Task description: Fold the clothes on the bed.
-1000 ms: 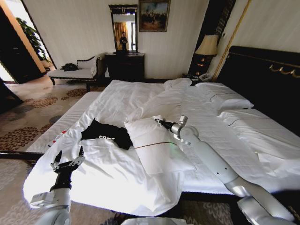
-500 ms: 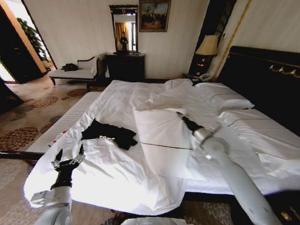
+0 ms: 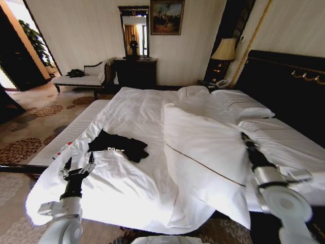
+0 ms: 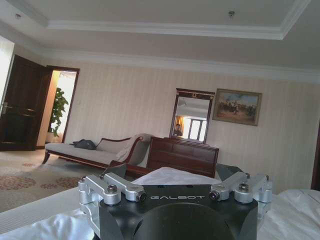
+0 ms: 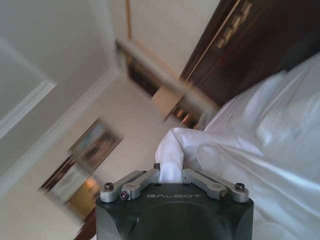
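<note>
The room is a hotel-style bedroom with a patterned carpet, a dark dresser under a mirror (image 3: 134, 30), and a cushioned bench by the far wall. The bed (image 3: 127, 109) takes up most of the head view, its white duvet rumpled. The black T-shirt (image 3: 118, 145) lies crumpled on the duvet near the bed's foot edge, on the robot's left side, with only part of its white lettering visible.

The right gripper (image 5: 171, 176) has its fingers pressed together on a bunched corner of a white pillow (image 3: 205, 152), which hangs lifted above the bed to the right of the T-shirt. The left gripper (image 3: 77, 171) hovers above the duvet's edge, just short of the T-shirt, fingers spread and holding nothing.

The risk lies with the pillow. It is gripped by one small pinch of fabric, so its weight could pull it free, and it could drop onto the T-shirt or drag the duvet and shift the shirt. The pillow also blocks much of the bed in the head view, which could hide the shirt if it swings left.

The right wrist view shows the pinch on the pillow fabric clearly, which the head view hides behind the pillow. The head view alone places the T-shirt relative to both arms. The left wrist view looks past the gripper towards the bench and mirror.
</note>
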Robot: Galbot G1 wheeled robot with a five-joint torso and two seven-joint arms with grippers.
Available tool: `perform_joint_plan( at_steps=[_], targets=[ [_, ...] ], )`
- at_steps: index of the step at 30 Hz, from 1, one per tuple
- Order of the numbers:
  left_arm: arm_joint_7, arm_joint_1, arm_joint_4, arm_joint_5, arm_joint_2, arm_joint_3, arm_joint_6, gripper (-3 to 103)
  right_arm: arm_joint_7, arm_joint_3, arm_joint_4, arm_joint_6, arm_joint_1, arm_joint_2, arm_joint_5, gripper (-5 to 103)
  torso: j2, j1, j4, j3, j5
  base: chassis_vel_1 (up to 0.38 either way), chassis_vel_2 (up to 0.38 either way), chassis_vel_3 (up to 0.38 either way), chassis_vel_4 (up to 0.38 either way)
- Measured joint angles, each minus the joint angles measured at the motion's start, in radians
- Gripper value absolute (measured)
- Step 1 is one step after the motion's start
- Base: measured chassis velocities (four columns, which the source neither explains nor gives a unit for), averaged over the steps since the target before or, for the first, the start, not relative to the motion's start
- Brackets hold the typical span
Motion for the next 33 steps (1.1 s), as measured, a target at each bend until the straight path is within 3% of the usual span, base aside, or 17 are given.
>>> perform_joint_plan(
  at_steps=[4,9,11,20,26,33],
  targets=[
    [0.000,-0.020,0.023,-0.026,0.026,0.006,0.000,100,0.059,0.084,-0.009,0.053,-0.064,0.036,-0.073,1,0.000,0.000,0.0001,0.000,0.0000,0.000,0.000,0.000,0.000],
    [0.000,-0.028,0.041,-0.053,0.053,0.012,0.000,100,0.158,0.181,0.001,0.057,-0.122,0.072,-0.053,1,0.000,0.000,-0.0002,0.000,0.0000,0.000,0.000,0.000,0.000],
    [0.000,-0.032,0.052,-0.076,0.079,0.013,0.000,100,0.241,0.240,0.010,0.057,-0.154,0.088,-0.025,1,0.000,0.000,-0.0005,0.000,0.0000,0.000,0.000,0.000,0.000],
    [-0.006,-0.052,0.061,-0.142,0.145,0.014,0.012,100,0.422,0.330,0.013,0.093,-0.195,0.110,-0.054,1,0.000,0.000,0.0000,0.000,0.0000,0.000,0.000,0.000,0.000],
    [-0.009,-0.072,0.083,-0.166,0.177,0.019,0.022,100,0.464,0.391,-0.059,0.200,-0.227,0.147,-0.125,1,0.000,0.000,0.0000,0.000,0.0000,0.000,0.000,0.000,0.000],
    [-0.010,-0.085,0.109,-0.170,0.203,0.025,0.024,100,0.510,0.407,-0.205,0.242,-0.244,0.164,-0.100,1,0.000,0.000,0.0003,0.000,0.0001,0.000,0.000,0.000,0.000]
  ],
)
